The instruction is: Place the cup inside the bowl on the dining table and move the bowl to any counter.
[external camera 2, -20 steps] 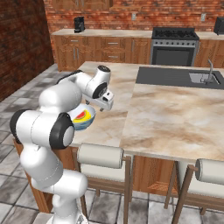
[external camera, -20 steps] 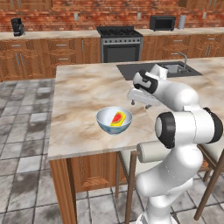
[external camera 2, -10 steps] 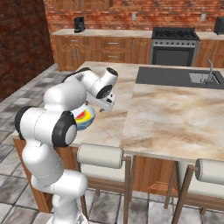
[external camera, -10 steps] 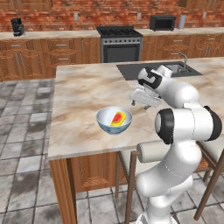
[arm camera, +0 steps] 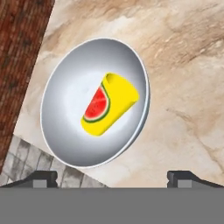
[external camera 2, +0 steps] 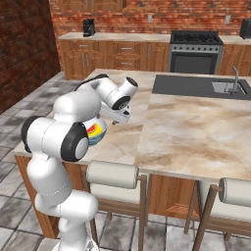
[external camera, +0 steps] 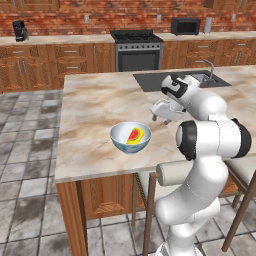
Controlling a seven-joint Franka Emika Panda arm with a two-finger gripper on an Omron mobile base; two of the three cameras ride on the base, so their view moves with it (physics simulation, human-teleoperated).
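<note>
Stage of task: first part done, second part not begun. One cup (arm camera: pixel 108 104) lies on its side inside one bowl (external camera: pixel 130 137), its yellow wall and watermelon patch turned up. The bowl stands on the dining table (external camera: pixel 95 107), close to the table's near edge and toward its left corner, so the carry to a counter is what remains.

One gripper (external camera: pixel 161 113) hangs above the table just right of the bowl, apart from it and holding nothing. In the hand view its two fingertips (arm camera: pixel 41 177) stand wide apart at the bottom, with bare marble between them; the fingers are spread. By my reading, the next step calls for a grasp on the bowl's rim, and the loose cup could roll if the bowl tips.

Near to far, counted:
- Two stools (external camera 2: pixel 112 174) under the near edge of the table.
- One bowl with one cup in it.
- One dark sink (external camera: pixel 177 80) with one tap (external camera: pixel 209 69), inset at the table's far right.
- One stove (external camera: pixel 136 50) set in the counter (external camera: pixel 55 40) along the brick wall.
- One coffee machine (external camera: pixel 20 30) at the counter's left end, one microwave (external camera: pixel 185 26) to the right of the stove.
</note>
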